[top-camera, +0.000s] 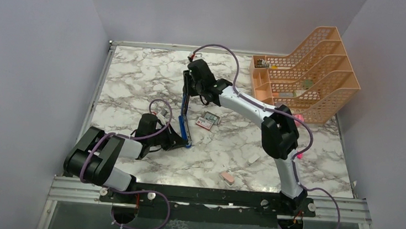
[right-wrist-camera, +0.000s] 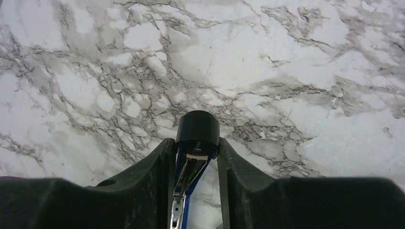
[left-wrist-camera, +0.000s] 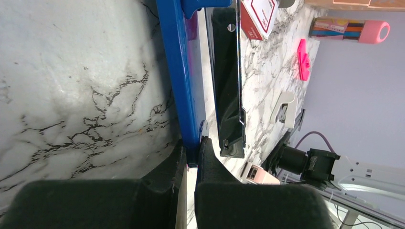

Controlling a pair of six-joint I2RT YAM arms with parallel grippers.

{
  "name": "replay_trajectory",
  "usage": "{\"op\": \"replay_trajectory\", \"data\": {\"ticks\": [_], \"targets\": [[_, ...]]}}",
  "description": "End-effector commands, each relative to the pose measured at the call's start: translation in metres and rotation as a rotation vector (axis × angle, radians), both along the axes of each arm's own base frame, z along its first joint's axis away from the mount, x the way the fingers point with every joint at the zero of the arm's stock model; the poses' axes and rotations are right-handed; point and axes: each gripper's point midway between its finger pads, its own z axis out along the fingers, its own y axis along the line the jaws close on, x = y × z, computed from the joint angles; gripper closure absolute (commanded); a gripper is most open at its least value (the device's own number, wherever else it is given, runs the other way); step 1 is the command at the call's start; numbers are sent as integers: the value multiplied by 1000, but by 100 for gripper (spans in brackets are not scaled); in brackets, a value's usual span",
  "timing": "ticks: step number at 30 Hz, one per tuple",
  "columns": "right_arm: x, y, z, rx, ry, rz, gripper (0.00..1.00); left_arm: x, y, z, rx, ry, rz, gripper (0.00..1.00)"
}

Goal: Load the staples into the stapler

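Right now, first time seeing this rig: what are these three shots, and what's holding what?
These are two robot arms bolted to a table, each ending in a two-finger gripper. The wide picture comes from a fixed camera above and behind them. The other two come from a camera on each wrist, looking past its own fingers. On the marble table lie a blue stapler, a pink-and-white staples box, a pink eraser and an orange file tray. The left gripper is clamped on the near end of the stapler's blue base. The right gripper is opening around the black tip of its top arm.
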Motion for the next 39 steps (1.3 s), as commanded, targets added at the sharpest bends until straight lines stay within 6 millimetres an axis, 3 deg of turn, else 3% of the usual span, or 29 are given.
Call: {"op": "replay_trajectory", "data": {"ticks": [1, 7, 12, 21, 25, 31, 35, 39], "targets": [[8, 24, -10, -16, -43, 83, 62, -47, 14, -45, 125, 128, -94, 100], [1, 22, -29, -56, 30, 99, 57, -44, 15, -45, 127, 141, -63, 99], [-12, 19, -32, -48, 81, 113, 48, -41, 17, -47, 128, 173, -11, 78], [-18, 16, -36, -68, 107, 132, 46, -38, 22, -50, 146, 214, 55, 61], [-19, 13, -30, -78, 96, 139, 44, -37, 31, -55, 193, 236, 109, 61], [-31, 15, -6, -35, 96, 187, 42, -31, 42, -51, 253, 222, 157, 70], [-51, 16, 14, 24, 118, 248, 38, -26, 45, -44, 268, 204, 176, 70], [-72, 6, 20, 62, 147, 275, 35, -22, 48, -37, 297, 183, 178, 69]]}}
